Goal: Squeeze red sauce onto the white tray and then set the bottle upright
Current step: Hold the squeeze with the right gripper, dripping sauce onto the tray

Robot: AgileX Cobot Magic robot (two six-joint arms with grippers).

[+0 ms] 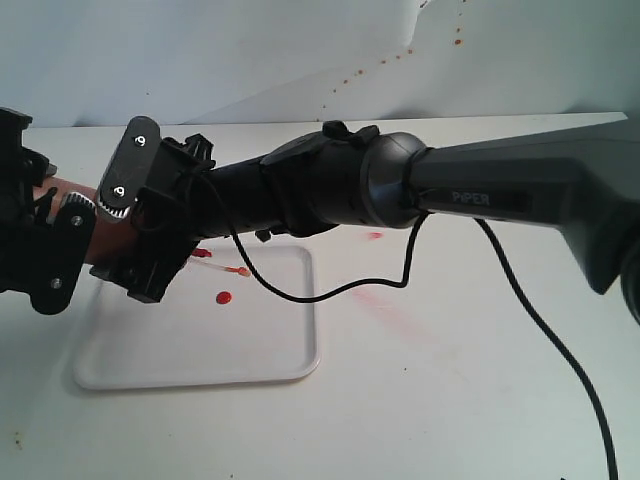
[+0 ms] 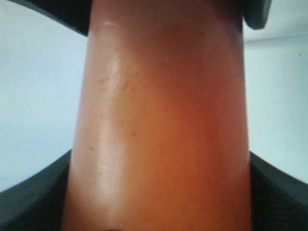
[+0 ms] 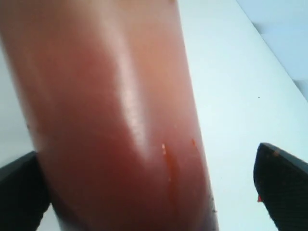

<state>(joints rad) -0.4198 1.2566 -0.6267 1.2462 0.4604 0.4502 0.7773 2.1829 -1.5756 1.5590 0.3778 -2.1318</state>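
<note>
The right arm (image 1: 500,195) stretches over the worktop (image 1: 450,400) and hides much of the exterior view, so the main risk is a handover done half blind. The white tray (image 1: 200,360) lies with its far corner under the right tool (image 1: 138,232). The bottle (image 2: 159,120) hangs tilted between the two tools, above that corner. The left tool (image 1: 55,245) grips it: dark fingers (image 2: 33,192) meet both flanks. The right tool is open around it, with one finger touching the body and the other well apart.

If the left tool lets go before the right one closes, the bottle may drop onto the tray and roll. A hard squeeze while righting it may spurt more sauce, perhaps past the rim. The red sauce (image 1: 223,298) is a small blob and a streak on the tray, below the right tool.

Only the exterior view shows the tray, the blob and the bottle's lean. Both the exterior and the wrist views show finger contact. The right one alone shows the gap and a thin red streak (image 3: 169,166) on the bottle wall.
</note>
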